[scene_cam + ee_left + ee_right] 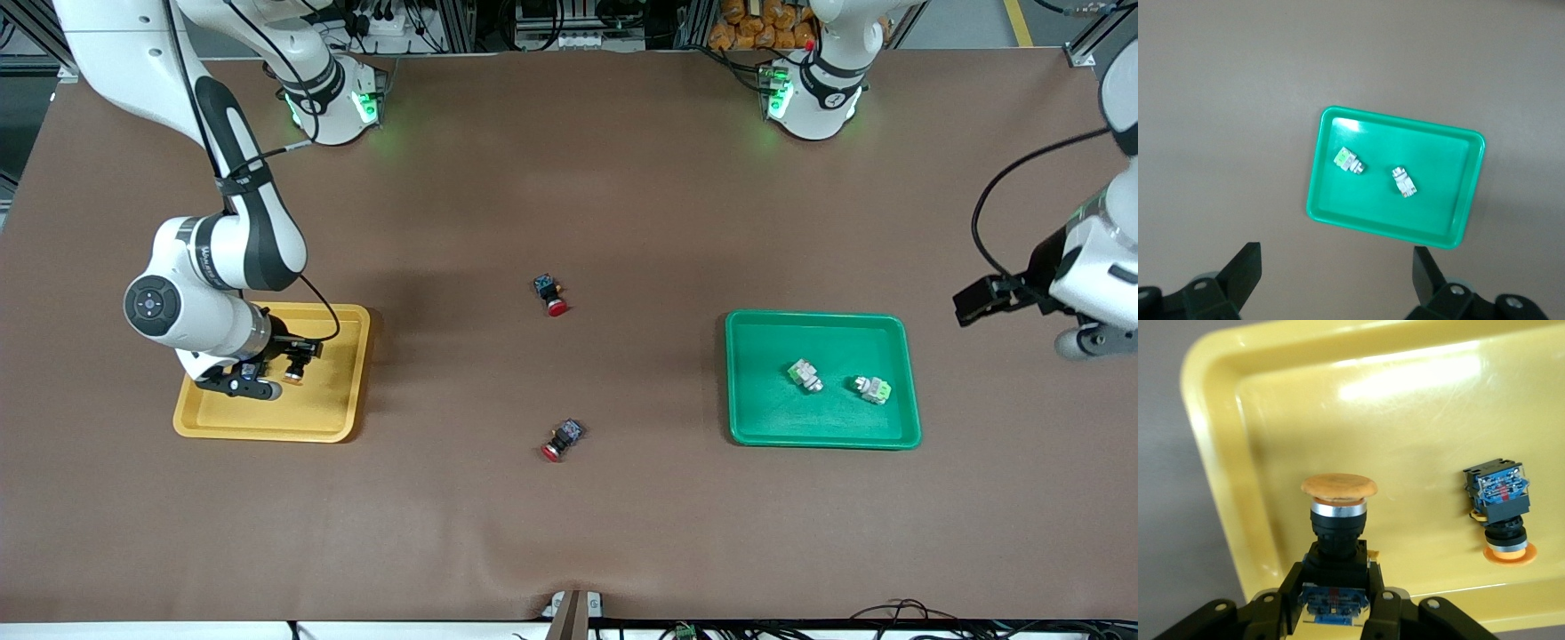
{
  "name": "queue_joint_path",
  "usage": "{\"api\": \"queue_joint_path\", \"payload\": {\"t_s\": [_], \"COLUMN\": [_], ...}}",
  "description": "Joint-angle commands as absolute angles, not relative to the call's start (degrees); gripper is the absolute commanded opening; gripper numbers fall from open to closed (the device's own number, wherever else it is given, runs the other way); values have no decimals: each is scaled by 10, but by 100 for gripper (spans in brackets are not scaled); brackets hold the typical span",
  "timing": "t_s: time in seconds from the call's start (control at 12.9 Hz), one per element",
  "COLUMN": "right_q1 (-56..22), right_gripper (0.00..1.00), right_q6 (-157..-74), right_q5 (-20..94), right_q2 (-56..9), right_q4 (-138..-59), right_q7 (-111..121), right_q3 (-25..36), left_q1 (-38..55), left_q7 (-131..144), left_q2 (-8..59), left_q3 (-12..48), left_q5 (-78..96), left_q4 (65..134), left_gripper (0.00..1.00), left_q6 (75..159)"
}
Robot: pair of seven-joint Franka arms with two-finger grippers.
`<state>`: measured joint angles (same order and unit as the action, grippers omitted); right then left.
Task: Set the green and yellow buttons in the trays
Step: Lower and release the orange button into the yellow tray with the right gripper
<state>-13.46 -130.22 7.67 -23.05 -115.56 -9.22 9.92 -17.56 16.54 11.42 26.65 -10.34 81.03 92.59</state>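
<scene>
My right gripper (pixel 252 380) is low over the yellow tray (pixel 338 404) and shut on a yellow-capped button (pixel 1338 520), gripped by its black-and-blue body (pixel 250 368) with the cap pointing away from the wrist. A second yellow-capped button (pixel 295 364) lies in the same tray beside it; it also shows in the right wrist view (pixel 1498 510). The green tray (pixel 893 329) holds two whitish-grey and green buttons (pixel 805 375) (pixel 871 388), also seen from the left wrist (pixel 1349 160) (pixel 1404 181). My left gripper (pixel 1089 340) is open and empty, high above the table beside the green tray (pixel 1331 200), toward the left arm's end.
Two dark buttons with red caps lie on the brown table mat between the trays, one (pixel 555 296) farther from the front camera and one (pixel 562 440) nearer to it.
</scene>
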Motion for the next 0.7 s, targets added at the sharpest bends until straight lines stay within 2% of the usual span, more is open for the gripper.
{"api": "queue_joint_path", "payload": {"t_s": [0.0, 0.31, 0.39, 0.46, 0.54, 0.62], "right_q1": [-127, -126, -127, -126, -125, -125], "right_gripper": [0, 0, 11, 96, 100, 100], "right_q6": [-1333, -1349, -1349, -1349, -1347, -1343], "right_q5": [71, 73, 74, 76, 76, 76], "right_q2": [-245, -262, -264, -268, -268, -267], "right_q4": [-1171, -1172, -1170, -1165, -1161, -1154], "right_q7": [-94, -93, -93, -93, -97, -97], "right_q3": [88, 87, 87, 87, 87, 86], "left_q1": [-191, -200, -200, -194, -175, -125], "left_q7": [150, 107, 106, 106, 105, 105], "left_q2": [80, 72, 72, 65, 59, 58], "left_q3": [265, 264, 264, 260, 235, 182], "left_q5": [-58, -40, -40, -40, -40, -38], "left_q4": [816, 814, 813, 813, 814, 816], "left_gripper": [100, 100, 100, 100, 100, 100], "left_q6": [893, 893, 894, 896, 897, 897]}}
